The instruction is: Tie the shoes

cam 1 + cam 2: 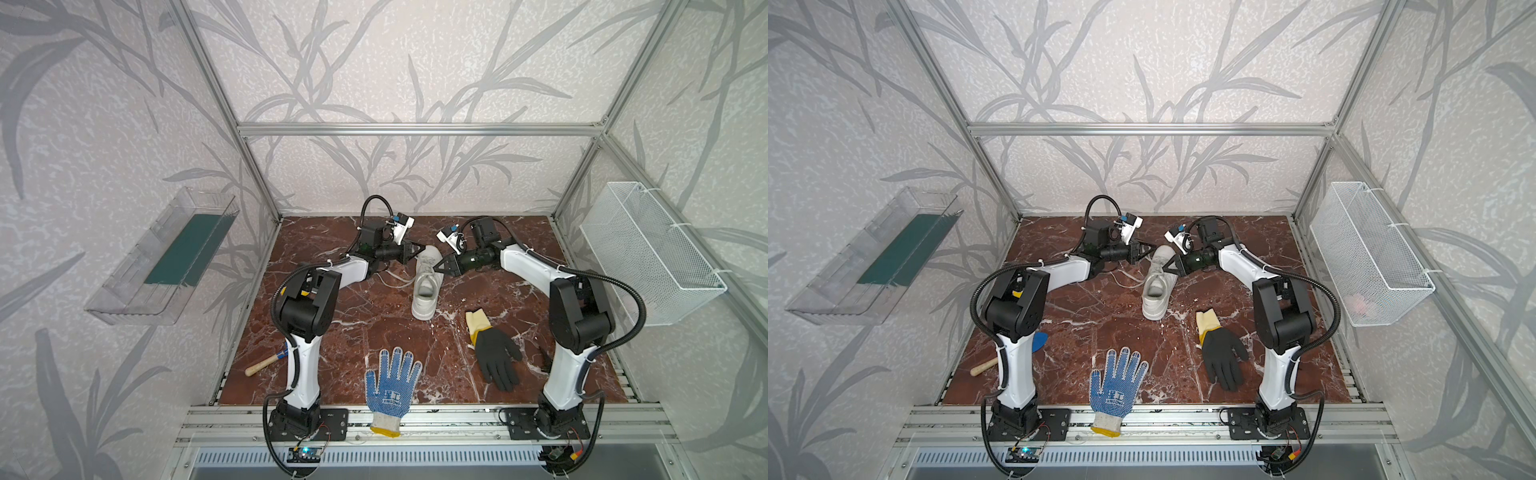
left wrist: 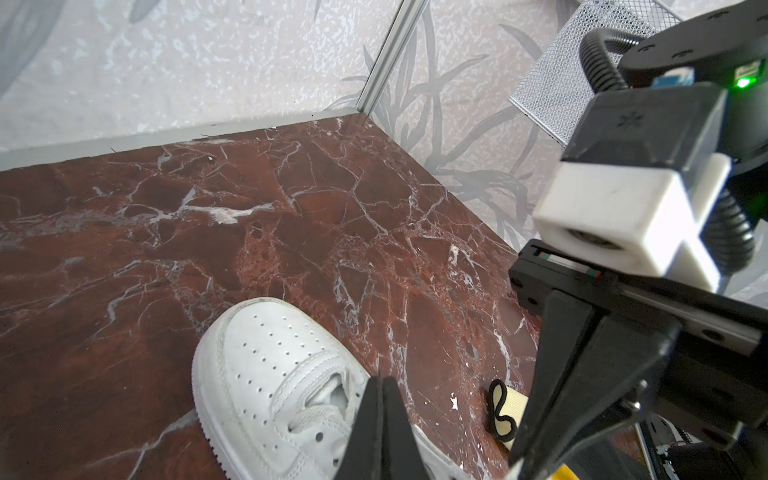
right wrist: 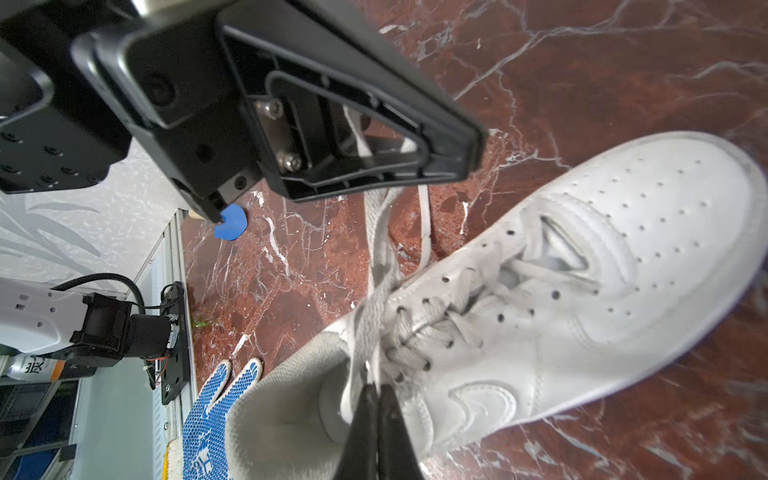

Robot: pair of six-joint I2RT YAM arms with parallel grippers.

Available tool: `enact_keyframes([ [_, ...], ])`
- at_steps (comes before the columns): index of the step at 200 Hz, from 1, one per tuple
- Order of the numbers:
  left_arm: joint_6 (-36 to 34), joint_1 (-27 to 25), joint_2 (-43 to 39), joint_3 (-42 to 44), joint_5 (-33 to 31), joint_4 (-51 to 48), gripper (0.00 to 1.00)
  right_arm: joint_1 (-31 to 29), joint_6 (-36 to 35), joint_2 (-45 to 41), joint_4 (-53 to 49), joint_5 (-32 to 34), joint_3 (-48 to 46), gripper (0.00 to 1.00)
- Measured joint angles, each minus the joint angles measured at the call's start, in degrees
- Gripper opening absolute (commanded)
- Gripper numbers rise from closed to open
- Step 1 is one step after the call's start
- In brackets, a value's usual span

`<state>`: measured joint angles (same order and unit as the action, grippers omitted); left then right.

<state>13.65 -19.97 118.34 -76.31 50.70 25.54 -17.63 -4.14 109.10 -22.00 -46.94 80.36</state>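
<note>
Red-brown marble table (image 1: pixel 353 328), leaf-print walls (image 1: pixel 374 62) on three sides.

Count, left to right:
- 1 clear plastic bin (image 1: pixel 166 257) on the left wall
- 1 wooden-handled tool (image 1: pixel 261 365) near the table's left edge
- 2 arms: left arm (image 1: pixel 307 307), right arm (image 1: pixel 577 311)
- 1 blue-dotted white glove (image 1: pixel 392 384) at the front edge, cuff overhanging the rail
- 1 white shoe (image 1: pixel 426 286)
- 1 black glove (image 1: pixel 496 357) with a yellow cuff
- 1 white wire basket (image 1: pixel 648 253) on the right wall

Shoe: centre-back of the table, standing on its sole, toe toward the back wall, heel toward the front. Laces (image 3: pixel 376 257) hang loose. One strand trails on the table to the shoe's left in both top views.

Left gripper (image 2: pixel 382 384): jaws pressed together, no gap visible. The tips sit over the lower lacing, just behind the toe cap, on the shoe's left side. Whether a lace is caught between them: cannot tell.

Right gripper (image 3: pixel 374 386): jaws also closed tight. The tips are at the top of the lacing, beside the shoe's opening, reaching in from its right side. Strands run right past the tips. Pinched or only touching: cannot tell.

The two grippers face each other across the shoe, near but apart.

Markings: curved stitched mark (image 3: pixel 484 401) on the shoe's side. Blue patch (image 1: pixel 395 395) with white characters on the dotted glove, not legible.
</note>
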Motion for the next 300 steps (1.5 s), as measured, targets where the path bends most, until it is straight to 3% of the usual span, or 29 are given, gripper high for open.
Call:
enact_keyframes([
  [119,-3.54,1.27,-1.31,0.63,-2.29,-5.46,0.0,4.09,11.02,-7.23,5.99,8.0,-11.45,0.0],
  [300,-5.2,2.43,-5.46,4.94,-7.17,-7.91,0.0,9.11,22.62,-16.04,10.32,13.38,-23.45,0.0],
])
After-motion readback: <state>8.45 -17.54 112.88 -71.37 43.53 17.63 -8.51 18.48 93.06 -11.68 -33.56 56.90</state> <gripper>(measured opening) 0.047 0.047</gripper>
